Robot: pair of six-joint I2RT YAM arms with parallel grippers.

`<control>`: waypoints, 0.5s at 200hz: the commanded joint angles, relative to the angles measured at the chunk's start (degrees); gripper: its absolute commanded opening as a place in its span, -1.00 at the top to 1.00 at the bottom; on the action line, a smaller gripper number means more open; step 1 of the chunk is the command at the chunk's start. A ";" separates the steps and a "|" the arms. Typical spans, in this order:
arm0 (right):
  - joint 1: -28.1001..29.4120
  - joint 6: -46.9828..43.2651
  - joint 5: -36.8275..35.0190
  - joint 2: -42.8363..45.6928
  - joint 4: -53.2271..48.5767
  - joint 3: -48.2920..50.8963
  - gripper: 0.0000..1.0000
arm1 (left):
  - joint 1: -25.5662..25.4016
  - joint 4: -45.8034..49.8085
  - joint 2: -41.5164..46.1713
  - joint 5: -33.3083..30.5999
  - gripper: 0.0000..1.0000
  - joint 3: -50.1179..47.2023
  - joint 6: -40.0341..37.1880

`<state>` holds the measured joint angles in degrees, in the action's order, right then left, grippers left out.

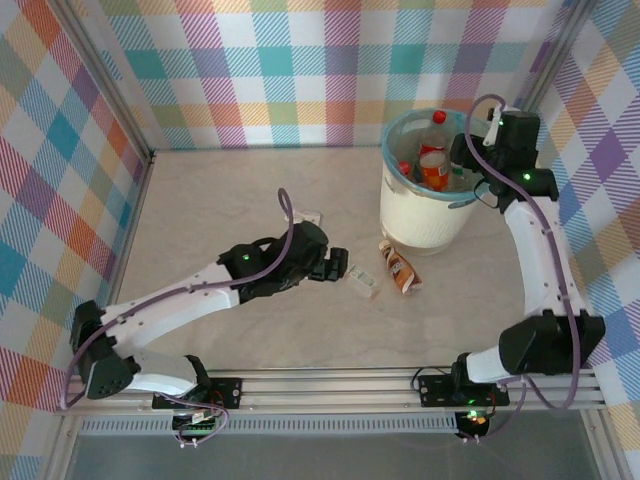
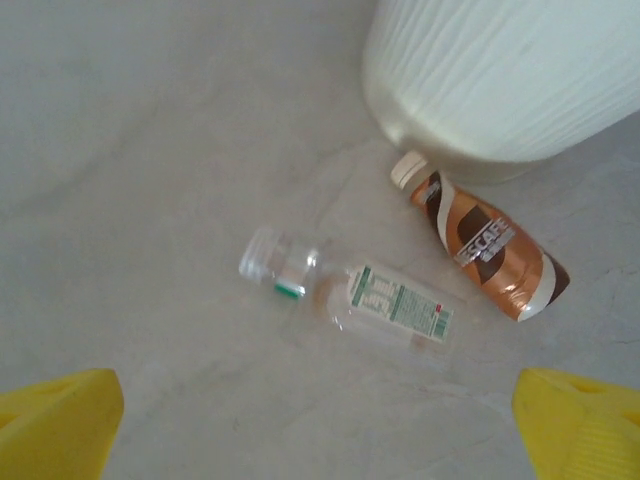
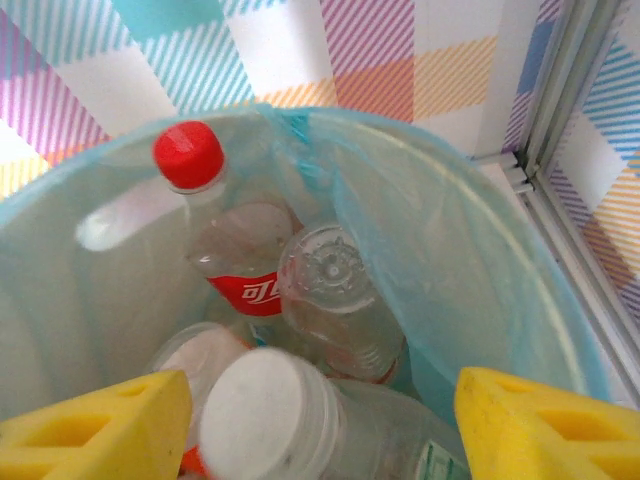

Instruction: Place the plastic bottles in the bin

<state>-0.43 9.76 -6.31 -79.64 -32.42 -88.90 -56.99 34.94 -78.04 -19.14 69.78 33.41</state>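
We record a pale, marbled counter, enclosed on three sides by pastel plaid wall panels. An aluminium rail runs along its near edge. A small white flat item on the left gripper is its camera mount.

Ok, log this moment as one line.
left gripper: open, near clear bottle | brown bottle: lying beside bin | right gripper: over bin, grip unclear | bin: holds several bottles
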 commanded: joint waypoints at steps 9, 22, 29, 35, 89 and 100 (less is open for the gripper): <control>-0.35 1.88 1.21 9.06 3.93 3.78 -0.45 | 0.57 3.62 -5.32 7.39 -1.00 2.83 15.40; -0.35 1.93 1.34 12.12 5.42 6.10 -0.45 | 0.65 1.30 -7.78 11.10 -1.00 2.74 18.22; -0.35 1.89 1.38 14.16 6.27 7.38 -0.45 | 0.70 -0.01 -9.21 13.51 -1.00 2.71 19.71; -0.30 1.93 1.62 15.60 7.22 8.57 -0.45 | 0.74 -1.13 -10.52 15.21 -1.00 2.75 20.89; -0.24 2.73 4.28 23.94 9.72 15.66 -0.45 | 0.74 -4.89 -23.14 22.85 -1.00 8.88 26.82; -0.36 3.39 5.62 24.26 9.38 16.49 -0.45 | 0.74 -5.44 -25.37 23.32 -1.00 10.29 27.70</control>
<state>-0.43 11.64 -3.88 -56.14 -25.15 -74.22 -56.71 31.68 -100.14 0.32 75.99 57.04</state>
